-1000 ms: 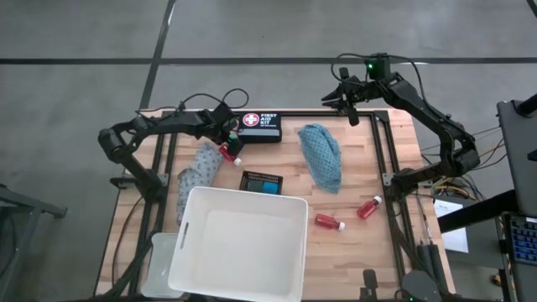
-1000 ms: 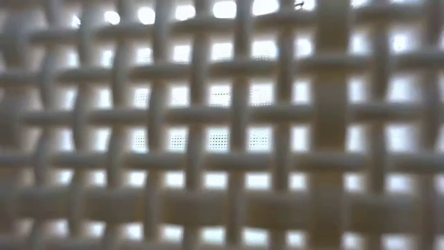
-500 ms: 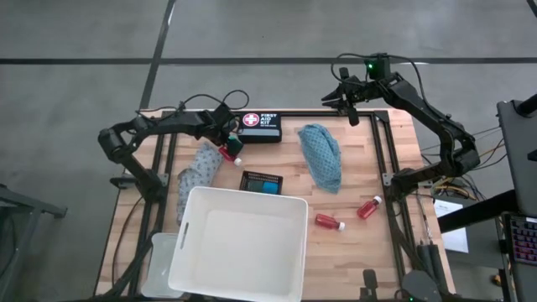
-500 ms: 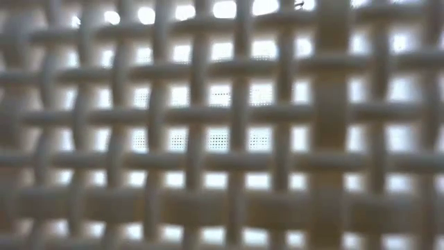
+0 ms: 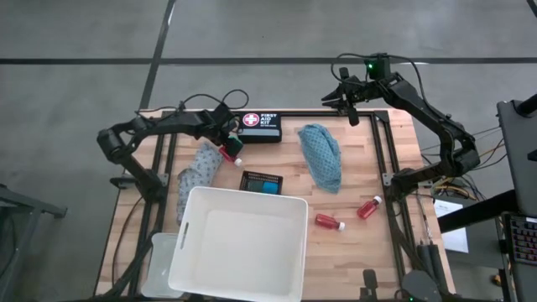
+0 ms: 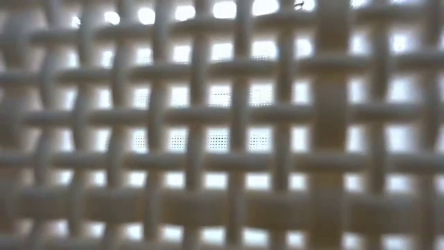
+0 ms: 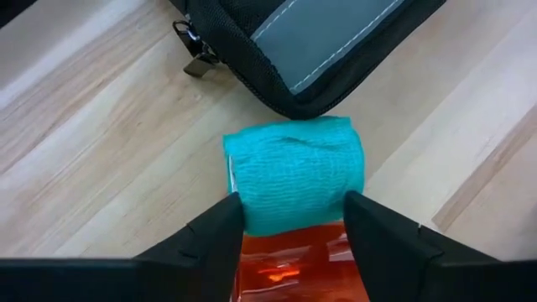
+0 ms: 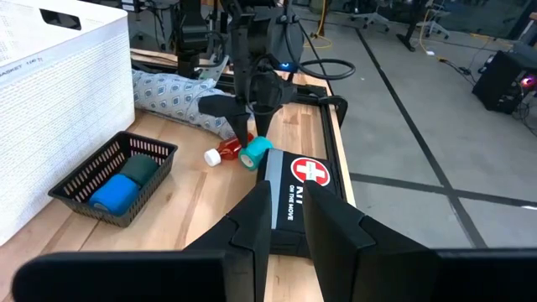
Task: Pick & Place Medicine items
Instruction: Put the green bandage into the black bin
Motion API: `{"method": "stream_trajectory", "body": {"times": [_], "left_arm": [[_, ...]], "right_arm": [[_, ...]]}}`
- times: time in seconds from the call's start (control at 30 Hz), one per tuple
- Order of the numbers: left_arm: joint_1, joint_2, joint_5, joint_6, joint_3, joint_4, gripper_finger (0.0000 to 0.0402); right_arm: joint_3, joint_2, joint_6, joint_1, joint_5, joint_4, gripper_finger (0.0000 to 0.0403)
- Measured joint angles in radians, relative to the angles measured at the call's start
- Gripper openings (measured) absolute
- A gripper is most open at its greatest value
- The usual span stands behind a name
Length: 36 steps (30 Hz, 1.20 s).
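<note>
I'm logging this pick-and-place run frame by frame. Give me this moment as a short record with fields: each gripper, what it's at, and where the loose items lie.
left gripper: fingers either side of a teal roll lying on the table, a red bottle right beside it
right gripper: waiting over the far table edge, slightly open
first aid pouch: far edge, beside the teal roll
black mesh tray: holds blue and green rolls
two more red bottles: right of the white tub
teal cloth: centre right

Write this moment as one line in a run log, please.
left hand: closing around teal wrap roll beside first aid kit pouch | right hand: slightly open, waiting above table's far edge | white tub: empty
</note>
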Motion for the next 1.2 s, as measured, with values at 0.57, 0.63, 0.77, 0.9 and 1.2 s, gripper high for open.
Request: {"method": "stream_trajectory", "body": {"times": [0.57, 0.63, 0.77, 0.9, 1.2], "left_arm": [[0.000, -0.024, -0.008, 0.046, 0.000, -0.013, 0.0142], [0.000, -0.024, -0.010, 0.022, 0.000, -0.013, 0.0141], [0.000, -0.024, -0.014, 0.002, 0.000, -0.013, 0.0140], [0.000, -0.023, -0.018, 0.016, 0.000, -0.010, 0.0122], [0.000, -0.023, -0.020, 0.016, 0.000, -0.006, 0.0070]], "right_arm": [[0.000, 0.000, 0.000, 0.000, 0.000, 0.000, 0.0068], [0.000, 0.000, 0.000, 0.000, 0.000, 0.000, 0.0068], [0.000, 0.000, 0.000, 0.000, 0.000, 0.000, 0.0068], [0.000, 0.000, 0.000, 0.000, 0.000, 0.000, 0.0068], [0.000, 0.000, 0.000, 0.000, 0.000, 0.000, 0.0068]]}}
